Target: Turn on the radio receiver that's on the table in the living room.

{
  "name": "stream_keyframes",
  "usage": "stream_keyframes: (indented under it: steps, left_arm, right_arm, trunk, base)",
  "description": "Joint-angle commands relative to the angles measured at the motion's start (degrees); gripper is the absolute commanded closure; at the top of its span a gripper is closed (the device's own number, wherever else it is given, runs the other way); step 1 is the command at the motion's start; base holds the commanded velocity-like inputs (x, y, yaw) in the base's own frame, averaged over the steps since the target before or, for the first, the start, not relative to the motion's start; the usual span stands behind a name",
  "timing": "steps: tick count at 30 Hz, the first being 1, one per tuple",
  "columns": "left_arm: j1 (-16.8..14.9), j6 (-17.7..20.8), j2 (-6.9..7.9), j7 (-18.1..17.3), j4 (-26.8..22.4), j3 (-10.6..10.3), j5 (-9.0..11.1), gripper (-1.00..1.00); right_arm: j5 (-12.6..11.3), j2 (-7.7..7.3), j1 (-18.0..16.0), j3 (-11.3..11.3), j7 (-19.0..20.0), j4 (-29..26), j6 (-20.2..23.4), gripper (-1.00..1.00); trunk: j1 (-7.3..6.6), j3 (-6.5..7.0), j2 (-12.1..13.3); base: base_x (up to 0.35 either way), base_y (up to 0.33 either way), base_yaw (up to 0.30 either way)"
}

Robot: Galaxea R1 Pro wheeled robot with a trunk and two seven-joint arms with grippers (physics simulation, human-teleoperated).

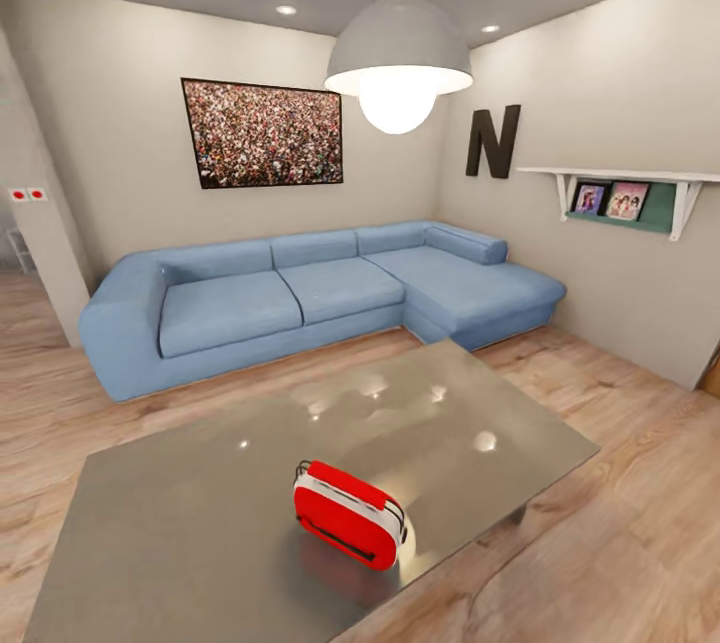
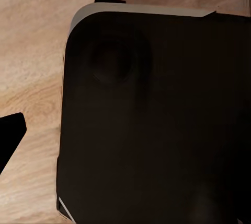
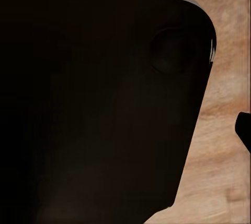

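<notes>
Red and white, the radio receiver [image 1: 350, 513] lies near the table's [image 1: 200, 523] close edge, so you're at the approach step: roll nearer, then reach for its switch; either pincer's spread I cannot tell.

Bright pendant lamp [image 1: 398, 53] glares on glossy table [image 1: 200, 513].

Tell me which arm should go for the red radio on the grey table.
Either, tentatively. The red, white-rimmed box radio sits about mid-view near the glossy grey table's near edge. Both wrist cameras show dark robot body over wood floor, so this rests on position alone.
</notes>
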Motion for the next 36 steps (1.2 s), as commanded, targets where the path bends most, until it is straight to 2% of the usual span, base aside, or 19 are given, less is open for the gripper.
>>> stream_keyframes:
  steps: [1, 30, 36]
  left_arm:
    - [0.00, 0.00, 0.00, 0.00, 0.00, 0.00, 0.00, -1.00]
    - [0.00, 0.00, 0.00, 0.00, 0.00, 0.00, 0.09, -1.00]
    - [0.00, -0.03, 0.00, 0.00, 0.00, 0.00, 0.09, -1.00]
  right_arm:
    - [0.00, 0.00, 0.00, 0.00, 0.00, 0.00, 0.00, -1.00]
    - [0.00, 0.00, 0.00, 0.00, 0.00, 0.00, 0.00, -1.00]
    - [0.00, -0.02, 0.00, -0.03, 0.06, 0.00, 0.00, -1.00]
  trunk:
    - [0.00, 0.00, 0.00]
    - [0.00, 0.00, 0.00]
    - [0.00, 0.00, 0.00]
  base:
    - [0.237, -0.181, 0.275]
    - [0.237, -0.181, 0.275]
    - [0.058, -0.044, 0.063]
